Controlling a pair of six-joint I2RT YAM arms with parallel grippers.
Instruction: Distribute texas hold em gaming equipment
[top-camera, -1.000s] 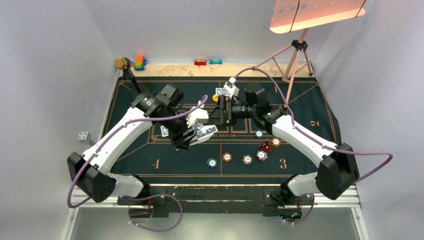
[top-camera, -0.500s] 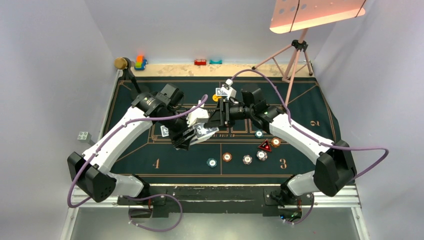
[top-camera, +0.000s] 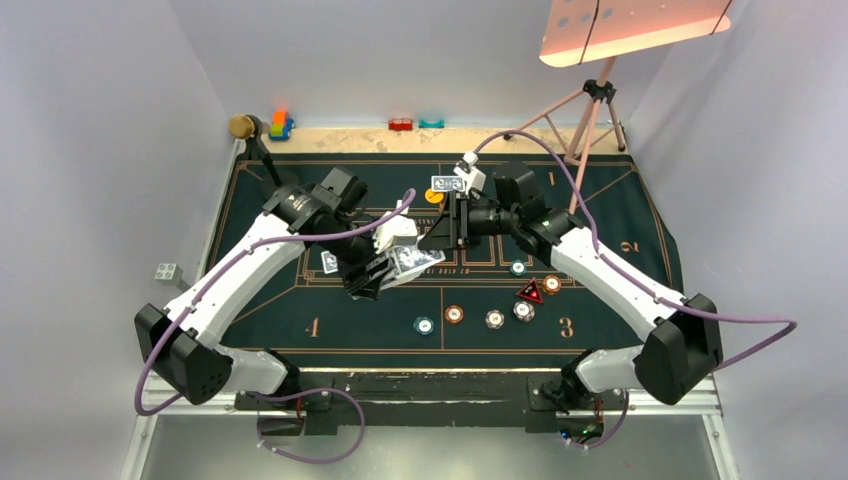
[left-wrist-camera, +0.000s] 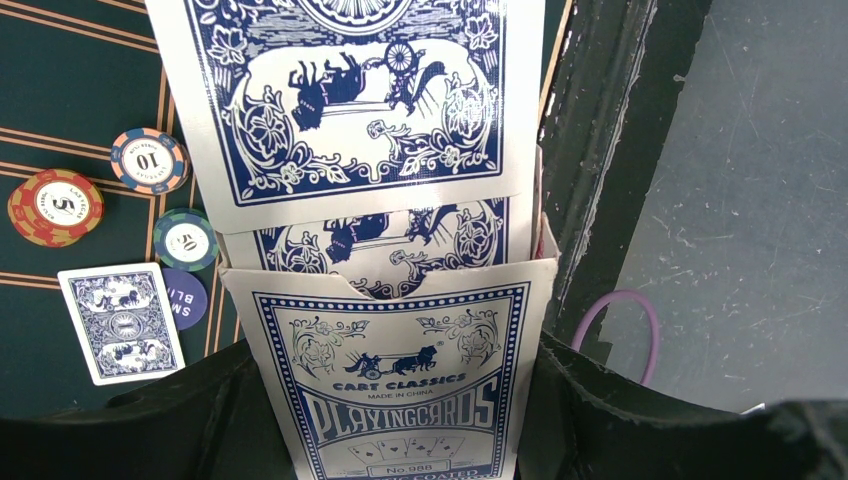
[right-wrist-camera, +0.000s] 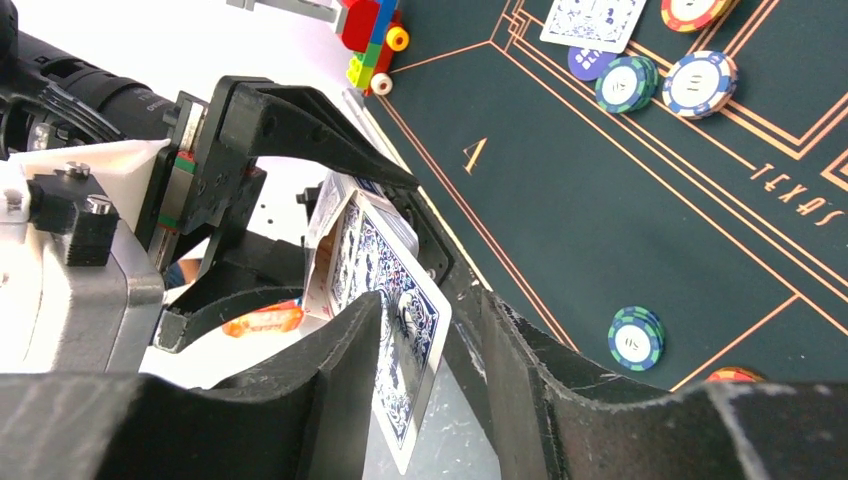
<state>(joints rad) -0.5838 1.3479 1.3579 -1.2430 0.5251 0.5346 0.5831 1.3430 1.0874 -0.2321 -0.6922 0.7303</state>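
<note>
Card box (left-wrist-camera: 398, 395): CART CLASSICS PLAYINGCARDS; chip (left-wrist-camera: 149, 160): 10.

Cards (left-wrist-camera: 350, 110) wear ornate blue-on-white backs; mat (left-wrist-camera: 60, 90) dark green, orange-lined.

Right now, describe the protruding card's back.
The card back: ornate blue print, white border; left wrist view.

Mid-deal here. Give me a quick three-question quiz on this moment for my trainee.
1. True or false: the left gripper is shut on the blue-and-white cardboard playing-card box.
2. What sits between the fingers of the right gripper? A) a blue-backed playing card B) an orange poker chip C) a red triangular marker
3. Left wrist view: what number is on the green-and-white round chip beside the lone face-down card on the dark green felt mat?
Key: 1 true; 2 A; 3 50.
</note>
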